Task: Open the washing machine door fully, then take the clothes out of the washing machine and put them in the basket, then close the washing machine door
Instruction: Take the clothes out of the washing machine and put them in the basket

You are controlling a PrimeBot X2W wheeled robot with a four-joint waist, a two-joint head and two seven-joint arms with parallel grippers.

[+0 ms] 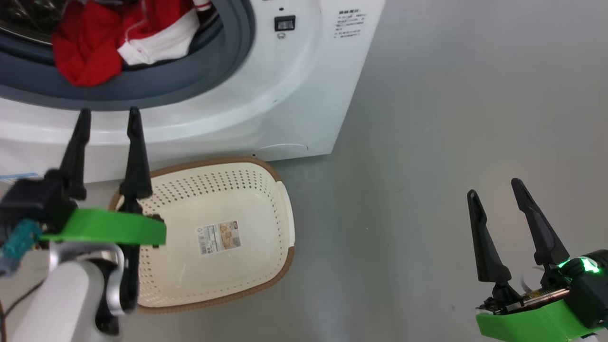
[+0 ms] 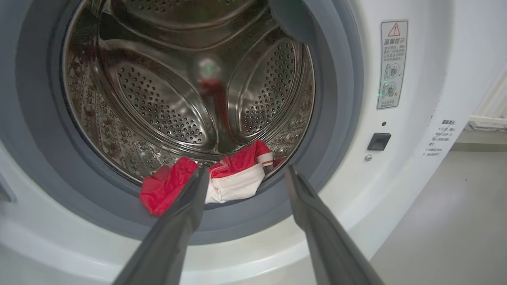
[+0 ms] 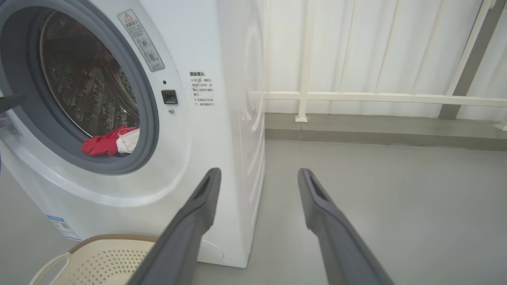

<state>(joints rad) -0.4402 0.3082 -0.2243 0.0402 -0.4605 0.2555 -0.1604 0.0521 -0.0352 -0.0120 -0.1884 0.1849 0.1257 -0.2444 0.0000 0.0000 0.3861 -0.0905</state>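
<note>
Clothes (image 2: 170,190): heaped at the drum's (image 2: 166,99) lower front edge, spilling onto the gasket (image 2: 237,221).
Left gripper (image 2: 246,170): fingers apart, empty, aimed at them.
Grasp: sink deep into the red folds before closing.
Basket (image 1: 280,190): empty, against the washing machine's (image 1: 304,95) front.

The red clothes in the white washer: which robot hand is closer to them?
Left. The left gripper points at the red and white fabric clothes from just in front; the right gripper hangs off to the side over grey floor.
</note>
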